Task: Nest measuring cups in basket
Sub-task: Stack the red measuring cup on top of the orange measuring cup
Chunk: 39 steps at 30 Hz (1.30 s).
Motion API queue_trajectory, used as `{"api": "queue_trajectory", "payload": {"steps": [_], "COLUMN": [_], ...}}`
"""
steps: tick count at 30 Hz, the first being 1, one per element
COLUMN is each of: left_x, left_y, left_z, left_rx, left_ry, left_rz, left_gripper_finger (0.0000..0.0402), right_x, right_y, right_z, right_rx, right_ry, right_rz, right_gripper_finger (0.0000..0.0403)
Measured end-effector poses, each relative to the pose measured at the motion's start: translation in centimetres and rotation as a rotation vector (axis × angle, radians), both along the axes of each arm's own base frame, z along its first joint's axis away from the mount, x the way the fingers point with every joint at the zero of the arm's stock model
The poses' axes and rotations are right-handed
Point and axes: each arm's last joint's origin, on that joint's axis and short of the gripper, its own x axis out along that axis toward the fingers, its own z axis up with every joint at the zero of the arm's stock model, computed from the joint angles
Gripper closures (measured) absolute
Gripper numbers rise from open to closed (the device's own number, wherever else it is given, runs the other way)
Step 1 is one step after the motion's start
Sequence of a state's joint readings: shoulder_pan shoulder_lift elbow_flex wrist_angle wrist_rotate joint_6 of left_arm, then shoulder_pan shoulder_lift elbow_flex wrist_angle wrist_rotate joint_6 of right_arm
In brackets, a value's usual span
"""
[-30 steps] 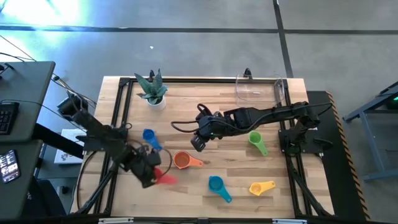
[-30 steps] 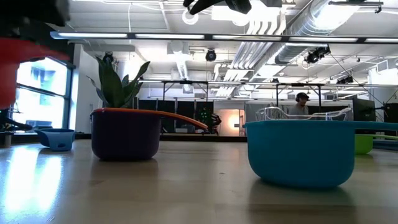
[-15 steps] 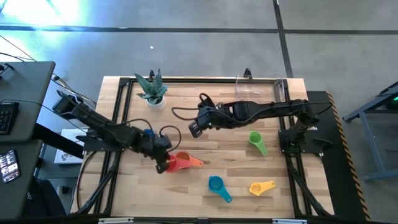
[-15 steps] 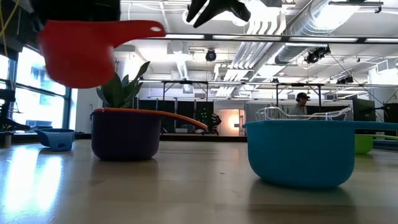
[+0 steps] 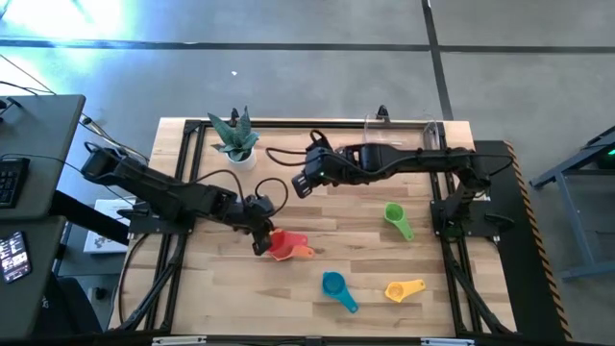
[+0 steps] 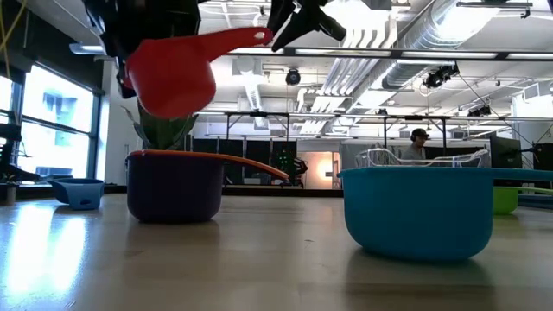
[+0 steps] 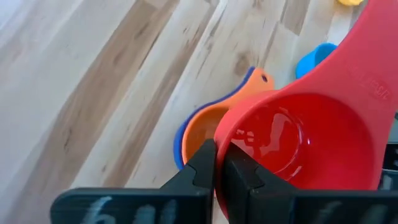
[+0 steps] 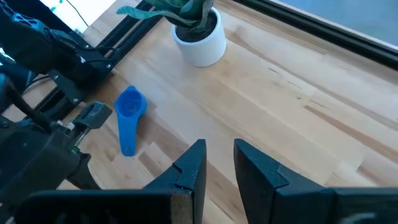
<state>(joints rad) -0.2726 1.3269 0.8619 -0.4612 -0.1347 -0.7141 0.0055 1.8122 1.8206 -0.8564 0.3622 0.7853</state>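
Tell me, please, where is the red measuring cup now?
The left gripper holds the red measuring cup in the air, above the orange cup nested in the purple cup, left of table centre.

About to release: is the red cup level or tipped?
Tipped. In the low view the red cup, pinched by the left gripper, hangs with its handle angled upward.

env: robotics lab / open industrial hall | cues: exposed ceiling ducts (image 6: pixel 415 43), concrete floor (image 5: pixel 288 86), framed wooden test table (image 5: pixel 327 211), keyboard (image 5: pixel 10 178) at side desk, seated person (image 6: pixel 419 142) in background

Left pincer (image 5: pixel 261 236) clamped, right pincer (image 5: pixel 299 186) parted.
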Motion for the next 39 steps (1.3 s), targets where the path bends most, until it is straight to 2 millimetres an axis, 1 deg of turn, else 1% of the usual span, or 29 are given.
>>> {"api": "queue_trajectory", "payload": {"steps": [9,22,28,39], "left_x": [1.0,2.0,2.0,2.3], "left_y": [-0.1,-0.4,-0.3,0.3], "left_z": [-1.8,-3.7,-4.0,-3.9], "left_rx": [0.050,0.069,0.082,0.070], "left_ry": [0.060,0.109,0.121,0.110], "left_rz": [-0.040,-0.054,-0.067,-0.065], "left_gripper_finger": [0.0397,0.0397,0.0390,0.0370], "right_x": [0.0,0.0,-0.1,-0.1], "right_y": [-0.9,-0.9,-0.9,-0.9], "right_z": [0.0,-0.1,-0.1,-0.1], "right_rx": [0.015,0.019,0.019,0.020], "right_ry": [0.003,0.007,0.012,0.019], "right_rz": [-0.003,0.002,0.002,0.002], "right_gripper_finger": [0.0329,0.0329,0.0329,0.0329]}}
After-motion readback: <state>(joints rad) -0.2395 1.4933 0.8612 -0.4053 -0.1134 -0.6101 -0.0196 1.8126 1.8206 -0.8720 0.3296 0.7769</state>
